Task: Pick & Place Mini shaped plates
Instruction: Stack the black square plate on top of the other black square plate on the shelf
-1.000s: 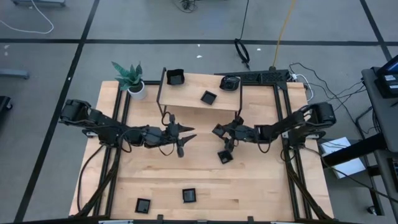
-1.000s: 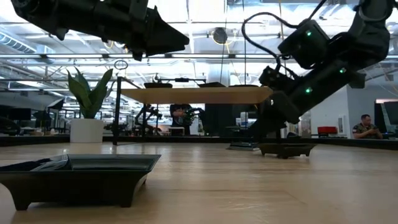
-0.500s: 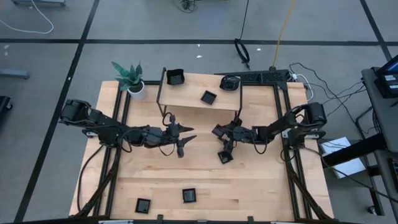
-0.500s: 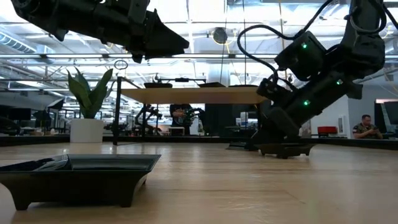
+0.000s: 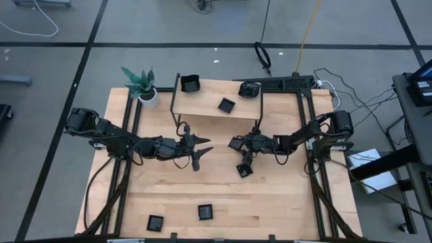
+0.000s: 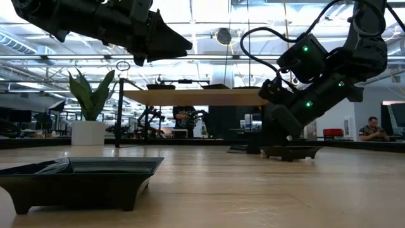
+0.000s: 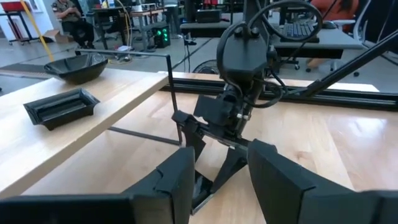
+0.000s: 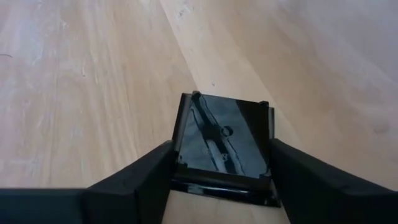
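Observation:
A square black glossy mini plate lies flat on the wooden table, right of centre. My right gripper slants down over it, open, one finger along each of two opposite sides. In the low view the plate rests on its base under that gripper. My left gripper hangs open above mid-table with nothing between its fingers, pointing toward the right arm. My right gripper has its fingers close along two opposite sides of the square plate, coming from above at a slant. Whether they touch those sides I cannot tell. The plate lies flat on the table.
A raised wooden shelf at the far side carries a square plate, another dish and a bowl. A potted plant stands far left. Two more plates lie near the front edge.
My right gripper has sunk toward the table, down around the square plate, which has stayed where it was.

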